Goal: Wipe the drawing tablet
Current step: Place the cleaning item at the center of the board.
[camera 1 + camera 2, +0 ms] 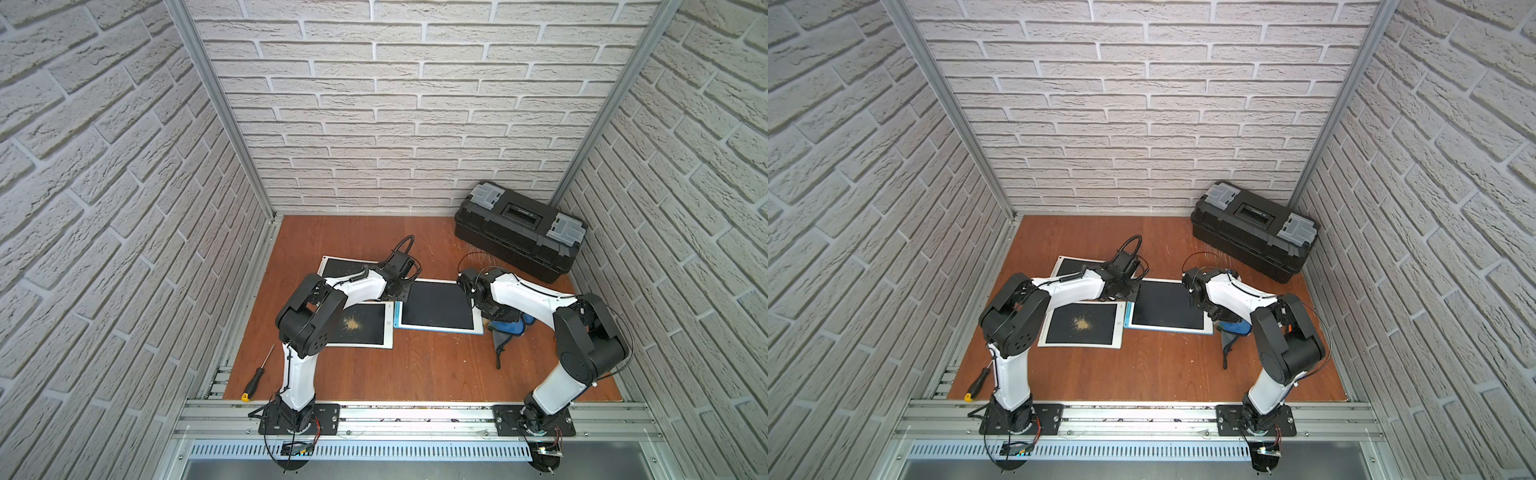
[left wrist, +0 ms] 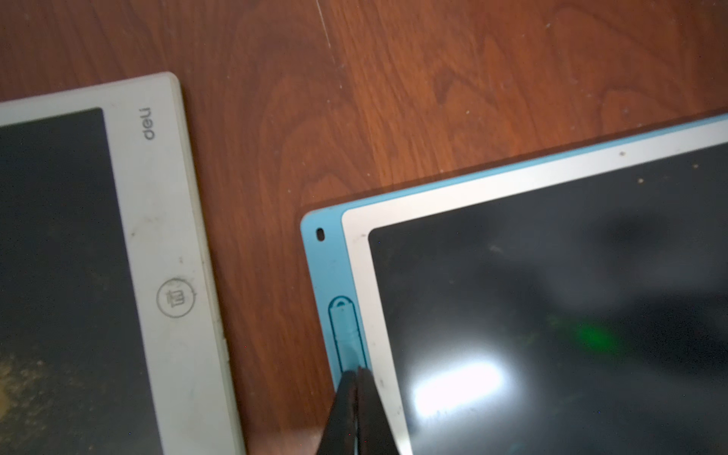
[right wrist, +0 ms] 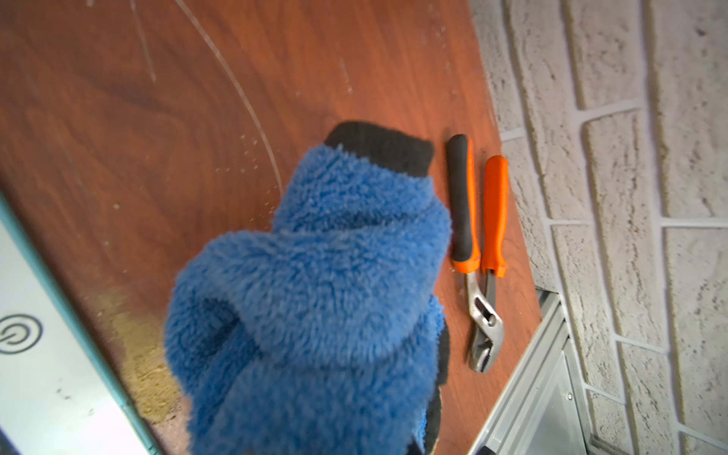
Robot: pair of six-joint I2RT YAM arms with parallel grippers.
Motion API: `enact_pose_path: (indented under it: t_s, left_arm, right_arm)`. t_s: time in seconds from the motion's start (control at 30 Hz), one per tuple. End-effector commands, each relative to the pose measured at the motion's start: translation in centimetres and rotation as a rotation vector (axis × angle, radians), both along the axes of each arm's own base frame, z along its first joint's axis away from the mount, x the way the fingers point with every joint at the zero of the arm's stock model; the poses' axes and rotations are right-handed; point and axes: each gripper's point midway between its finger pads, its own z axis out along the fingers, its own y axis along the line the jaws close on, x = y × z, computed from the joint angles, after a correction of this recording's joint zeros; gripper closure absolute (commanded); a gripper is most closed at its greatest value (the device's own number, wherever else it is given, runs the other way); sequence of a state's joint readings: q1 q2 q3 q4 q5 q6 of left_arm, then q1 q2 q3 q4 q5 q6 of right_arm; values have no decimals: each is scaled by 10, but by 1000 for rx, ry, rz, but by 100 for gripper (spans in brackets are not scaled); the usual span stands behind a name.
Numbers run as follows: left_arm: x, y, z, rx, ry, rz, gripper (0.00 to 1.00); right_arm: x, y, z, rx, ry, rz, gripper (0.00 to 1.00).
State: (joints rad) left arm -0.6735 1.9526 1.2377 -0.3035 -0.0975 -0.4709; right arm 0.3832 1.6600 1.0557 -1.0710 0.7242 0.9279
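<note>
In both top views the blue-edged drawing tablet [image 1: 438, 309] lies flat on the tabletop [image 1: 415, 374], between the two sets of jaws. The left jaws are down at its left edge. The right jaws are just off its right edge, over a blue mitt [image 1: 509, 326]. A white-framed tablet [image 1: 361, 330] carrying a tan crumb pile [image 1: 353, 323] lies just beside the left jaws, toward that arm's base. A third tablet [image 1: 340, 266] lies on their far side. A black toolbox [image 1: 519, 230] sits beyond the right jaws against the back wall. A screwdriver [image 1: 257, 376] lies well apart from the left jaws, by the front rail.

In the left wrist view the left jaws are pressed together, their tips resting on the drawing tablet's blue border [image 2: 342, 335] at the stylus slot. The dark screen [image 2: 551, 315] is on one side of them. The white-framed tablet [image 2: 165, 256] is on the other, across a strip of bare wood.

In the right wrist view the fluffy mitt [image 3: 315, 295] bunches up around the right jaws and hides them; they appear to pinch it. The drawing tablet's edge [image 3: 47, 374] runs near them, with tan dust [image 3: 145, 354] on the wood between. Orange-handled pliers [image 3: 478, 252] lie just beyond the mitt, by the brick wall.
</note>
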Motion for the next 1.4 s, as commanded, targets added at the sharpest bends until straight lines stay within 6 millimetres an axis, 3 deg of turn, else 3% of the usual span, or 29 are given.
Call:
enact_pose_path:
  t_s: [0.0, 0.13, 0.2, 0.23, 0.3, 0.33, 0.37, 0.4, 0.6, 0.8, 0.9, 1.03, 1.1, 1.27, 1.37]
  left_arm:
    - [-65, 58, -59, 217, 274, -7, 93]
    - [-63, 54, -48, 171, 252, -8, 90]
    - [-61, 50, -40, 134, 235, -11, 80]
    - [-60, 48, -37, 114, 228, -10, 71]
    - [-58, 45, -27, 61, 212, -8, 52]
    - [-57, 44, -23, 33, 206, -4, 50]
    - [-56, 43, -17, -4, 201, 0, 49]
    - [-55, 42, -11, -46, 198, 4, 48]
    - [-47, 35, 25, -274, 154, 17, 47]
    - [-42, 28, 47, -351, 127, 6, 47]
    - [-40, 25, 51, -365, 129, 7, 47]
    - [-41, 17, 58, -410, 140, -3, 47]
    - [-44, 11, 62, -438, 147, -9, 47]
    - [-66, -10, 64, -451, 176, -42, 48]
    - [-88, -18, 55, -419, 210, -56, 48]
  right_arm:
    - [3, -13, 28, -33, -62, -17, 97]
    - [12, -6, 26, 4, -60, 27, 98]
    - [15, -6, 22, 13, -41, 39, 97]
    - [16, -5, 20, 20, -35, 39, 85]
    - [17, -7, 18, 27, -44, 44, 40]
    - [16, -7, 18, 25, -50, 46, 22]
    - [16, -8, 19, 25, -57, 51, 11]
    - [17, -7, 21, 29, -63, 63, 6]
    - [24, 8, 34, 123, -110, 160, 3]
    - [31, 53, 31, 377, -158, 353, 6]
    - [28, 46, 44, 352, -205, 324, 4]
    - [24, 17, 63, 220, -228, 246, 0]
    - [26, 16, 66, 225, -222, 253, 0]
    - [29, 43, 58, 407, -230, 322, 1]
    - [34, 80, 50, 707, -275, 399, 0]
